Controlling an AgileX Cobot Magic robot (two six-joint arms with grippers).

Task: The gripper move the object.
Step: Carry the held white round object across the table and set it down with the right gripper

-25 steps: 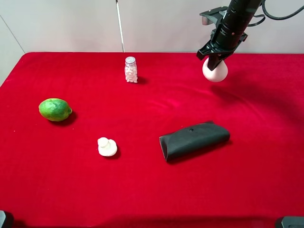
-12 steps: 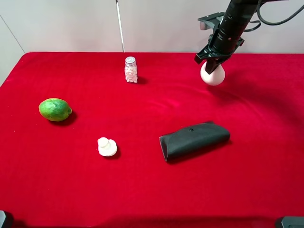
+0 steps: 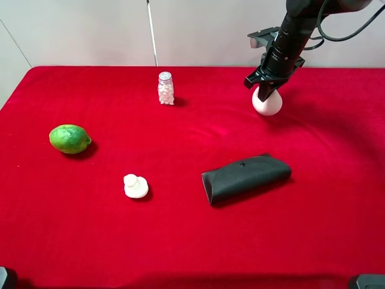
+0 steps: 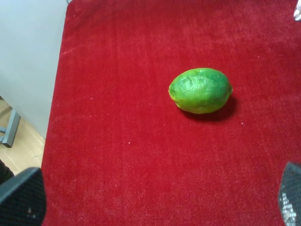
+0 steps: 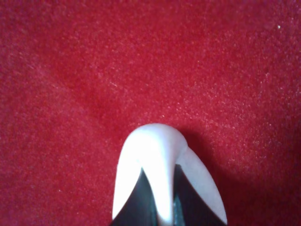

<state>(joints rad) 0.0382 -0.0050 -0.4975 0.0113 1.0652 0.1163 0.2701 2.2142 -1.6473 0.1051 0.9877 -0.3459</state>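
Note:
My right gripper (image 3: 265, 92) is shut on the object (image 3: 267, 103), a small off-white rounded lump, at the back right of the red cloth. The right wrist view shows the object (image 5: 153, 155) pinched over its rim by my black fingers (image 5: 140, 203), with its shadow close beside it on the cloth. I cannot tell whether it touches the cloth. My left gripper (image 4: 155, 205) is open and empty, with only its black fingertips (image 4: 21, 197) showing, and it is held high, well away from the lime (image 4: 201, 90).
On the red cloth (image 3: 192, 241) lie a green lime (image 3: 70, 139) at the left, a white stacked-disc piece (image 3: 135, 186) at front centre, a glass jar of white pellets (image 3: 165, 88) at the back, and a black pouch (image 3: 245, 177) in front of the object.
My right gripper has carried the object a little to the left and down, closer to the cloth. Nothing else has moved.

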